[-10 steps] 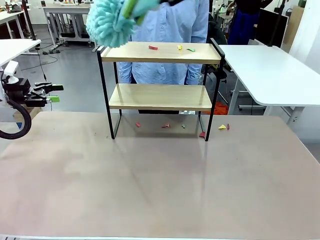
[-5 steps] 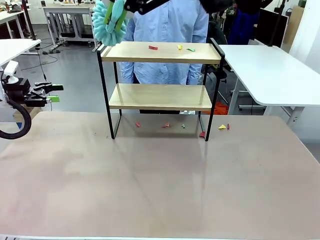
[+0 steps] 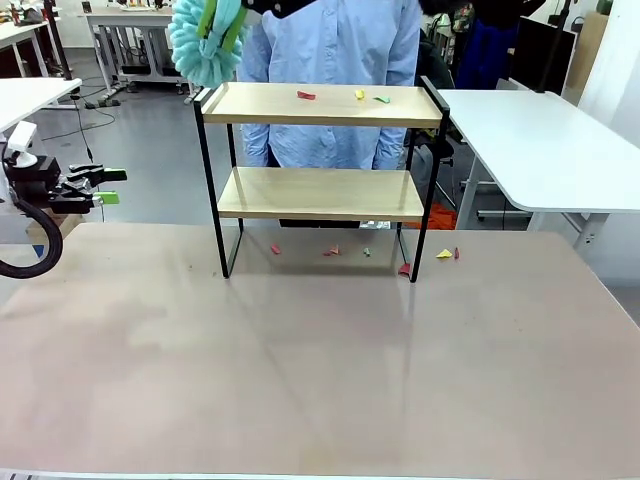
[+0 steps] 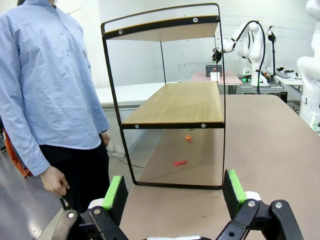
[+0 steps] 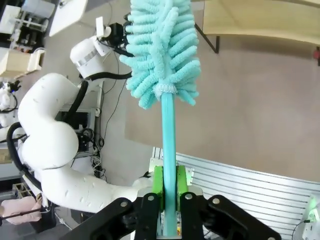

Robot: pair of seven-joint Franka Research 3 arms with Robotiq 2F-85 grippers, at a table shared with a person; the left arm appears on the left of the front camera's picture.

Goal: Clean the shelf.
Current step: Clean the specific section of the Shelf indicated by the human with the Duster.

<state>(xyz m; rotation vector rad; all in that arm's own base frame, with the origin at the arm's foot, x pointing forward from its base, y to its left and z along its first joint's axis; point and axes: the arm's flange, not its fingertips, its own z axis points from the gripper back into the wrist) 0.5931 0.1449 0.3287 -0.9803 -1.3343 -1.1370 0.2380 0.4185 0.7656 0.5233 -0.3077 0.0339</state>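
Note:
The shelf (image 3: pixel 320 108) stands at the table's far middle, two light wooden boards in a thin black frame. Red (image 3: pixel 306 95), yellow (image 3: pixel 360 95) and green (image 3: pixel 382 99) scraps lie on its top board. A fluffy turquoise duster (image 3: pixel 205 40) hangs just above and left of the top board's left end. In the right wrist view my right gripper (image 5: pixel 169 182) is shut on the duster's turquoise handle, with the duster head (image 5: pixel 162 50) beyond it. My left gripper (image 3: pixel 105 185) waits open at the table's left edge, its green pads (image 4: pixel 114 192) spread wide toward the shelf (image 4: pixel 180 102).
A person in a light blue shirt (image 3: pixel 335 60) stands right behind the shelf. Several small coloured scraps (image 3: pixel 330 251) lie on the table under and beside the shelf's feet. A white side table (image 3: pixel 540 140) stands at the right. The near tabletop (image 3: pixel 320 370) is bare.
The duster has swung and drifted a little left and up, off the left end of the top board. My left arm has not moved.

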